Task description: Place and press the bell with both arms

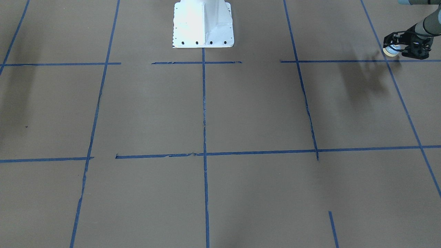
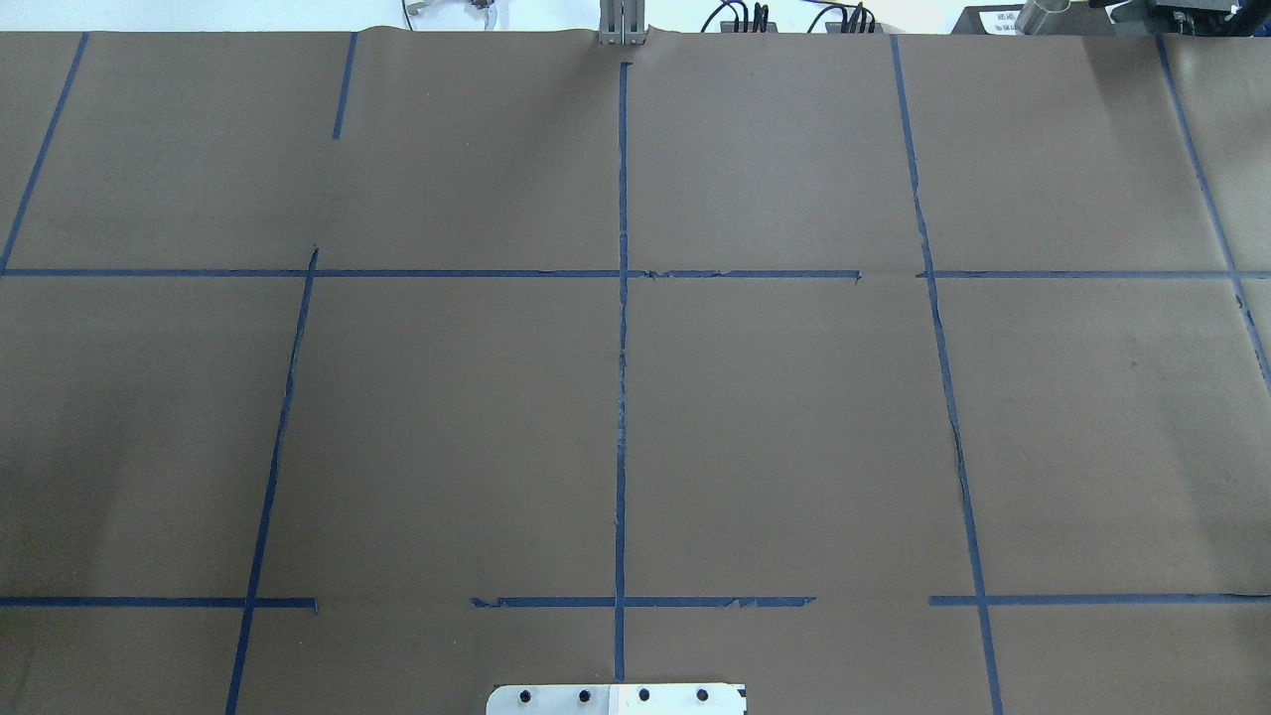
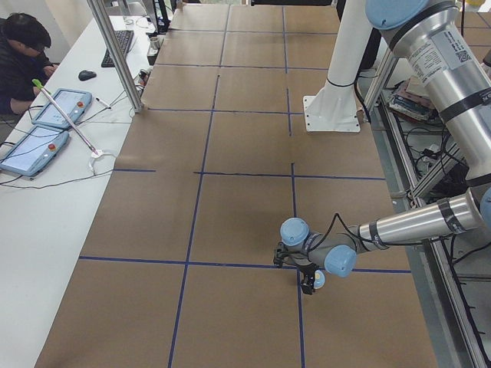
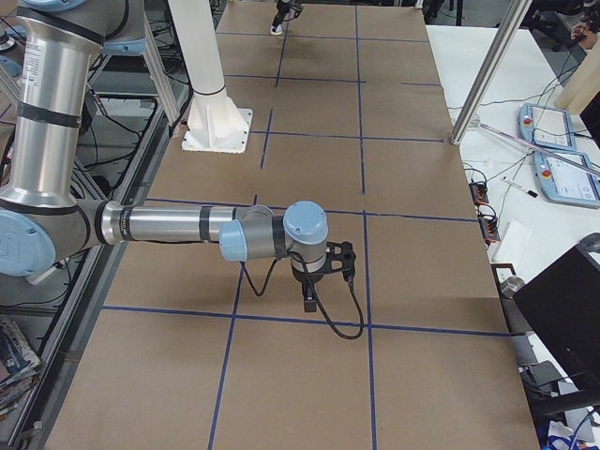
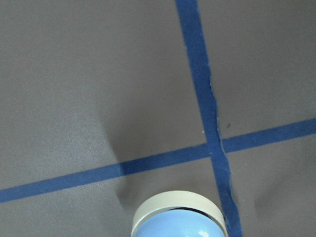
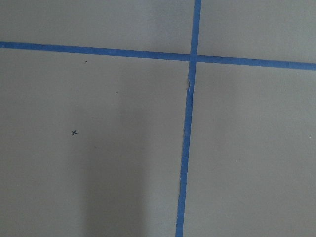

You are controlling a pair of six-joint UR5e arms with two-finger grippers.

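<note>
The bell, a small light-blue dome with a cream base ring, is under my open left gripper at the far right top of the front-facing view. It stands on the brown table and casts a shadow to the side. The left wrist view shows the bell at its bottom edge, over a crossing of blue tape lines. In the exterior left view the gripper hangs over the bell near a tape crossing. My right gripper shows only in the exterior right view, well above the table; it is open.
The white pedestal base stands at the table's robot-side edge. Blue tape lines divide the brown table into squares. An operator sits at a side desk with tablets. A metal post stands at that desk's edge.
</note>
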